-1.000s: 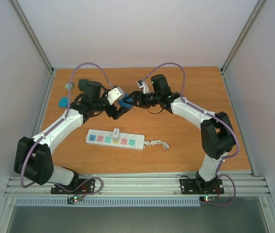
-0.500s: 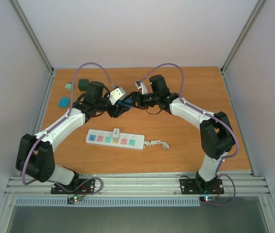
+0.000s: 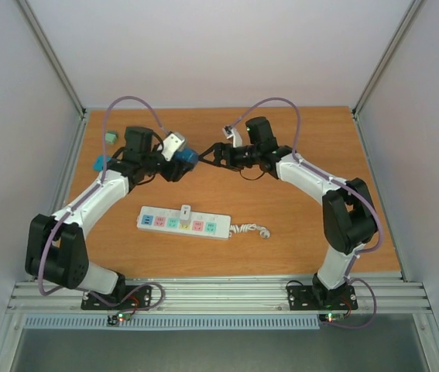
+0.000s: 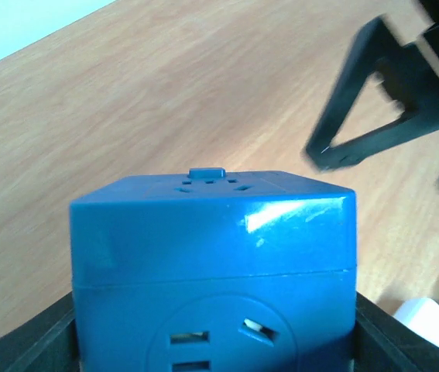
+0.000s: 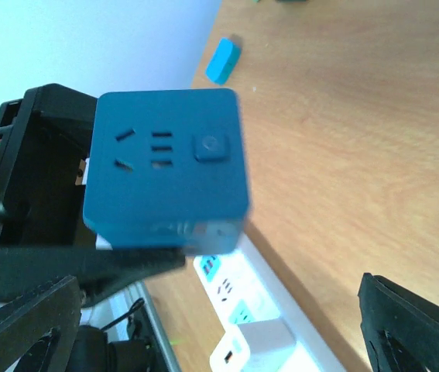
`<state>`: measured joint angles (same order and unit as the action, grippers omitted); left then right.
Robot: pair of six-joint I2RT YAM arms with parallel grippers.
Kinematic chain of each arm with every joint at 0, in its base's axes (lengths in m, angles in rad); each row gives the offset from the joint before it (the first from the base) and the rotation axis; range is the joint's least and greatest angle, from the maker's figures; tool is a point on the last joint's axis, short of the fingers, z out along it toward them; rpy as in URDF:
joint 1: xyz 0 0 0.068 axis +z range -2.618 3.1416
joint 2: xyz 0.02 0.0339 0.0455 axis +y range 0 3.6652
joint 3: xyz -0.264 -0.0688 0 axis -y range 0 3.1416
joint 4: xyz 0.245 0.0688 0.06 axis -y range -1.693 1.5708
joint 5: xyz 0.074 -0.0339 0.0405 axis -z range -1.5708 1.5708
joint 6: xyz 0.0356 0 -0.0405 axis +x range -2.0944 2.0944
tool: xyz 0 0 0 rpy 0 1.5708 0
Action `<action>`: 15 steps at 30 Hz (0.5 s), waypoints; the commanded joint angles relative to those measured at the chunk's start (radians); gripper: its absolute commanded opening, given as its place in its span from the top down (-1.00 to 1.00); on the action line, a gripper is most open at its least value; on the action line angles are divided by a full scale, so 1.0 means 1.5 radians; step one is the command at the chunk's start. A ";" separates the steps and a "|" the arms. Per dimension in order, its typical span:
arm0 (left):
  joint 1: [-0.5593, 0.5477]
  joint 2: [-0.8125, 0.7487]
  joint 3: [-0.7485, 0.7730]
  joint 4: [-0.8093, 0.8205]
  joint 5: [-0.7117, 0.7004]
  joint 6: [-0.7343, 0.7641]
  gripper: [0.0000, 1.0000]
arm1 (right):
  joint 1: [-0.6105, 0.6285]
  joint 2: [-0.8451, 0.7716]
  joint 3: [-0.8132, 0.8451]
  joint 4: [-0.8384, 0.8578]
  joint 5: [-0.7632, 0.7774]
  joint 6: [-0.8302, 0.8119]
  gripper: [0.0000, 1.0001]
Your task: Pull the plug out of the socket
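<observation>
Left gripper (image 3: 182, 158) is clamping a glossy blue plastic cube outlet block (image 4: 211, 256) by its two side faces, holding it in the air over the far part of the wooden table (image 3: 304, 209). Right gripper (image 3: 208, 154) is hanging just beside the cube, jaws spread wide, gripping nothing. Neither is touching the task hardware.

Long white power strip with pastel outlet panels (image 3: 213, 228) is lying flat near the arm bases, well apart from both grippers, with its curly white cord (image 3: 250, 229) trailing off the right end. Small white boxy plug (image 3: 185, 210) is standing upright in a middle outlet.

Handling guess: the plug is looking like rigid, light plastic with smooth sides, so slipping is a risk. I'm favouring a pinch low across its two flat faces and a straight pull up. The strip is looking light too and isn't fixed down as far as I can tell, so it's probably lifting with the plug unless the other arm is pressing on a bare end. The left arm is needing to shed the cube first.
</observation>
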<state>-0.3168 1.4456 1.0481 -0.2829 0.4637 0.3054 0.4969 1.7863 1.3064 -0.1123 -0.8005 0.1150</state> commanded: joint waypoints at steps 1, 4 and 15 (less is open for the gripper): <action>0.056 0.006 0.006 0.019 0.003 -0.063 0.46 | -0.033 -0.039 0.012 -0.012 0.012 -0.047 -0.97; 0.094 0.015 0.014 0.000 -0.026 -0.089 0.53 | -0.052 -0.050 -0.004 -0.016 0.016 -0.065 -0.97; 0.137 0.064 0.061 -0.073 -0.299 -0.184 0.76 | -0.071 -0.101 -0.069 0.008 0.073 -0.127 -0.97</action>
<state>-0.1223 1.5036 1.0641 -0.3714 0.1848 0.0971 0.3954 1.6608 1.2102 -0.1181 -0.7238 -0.0269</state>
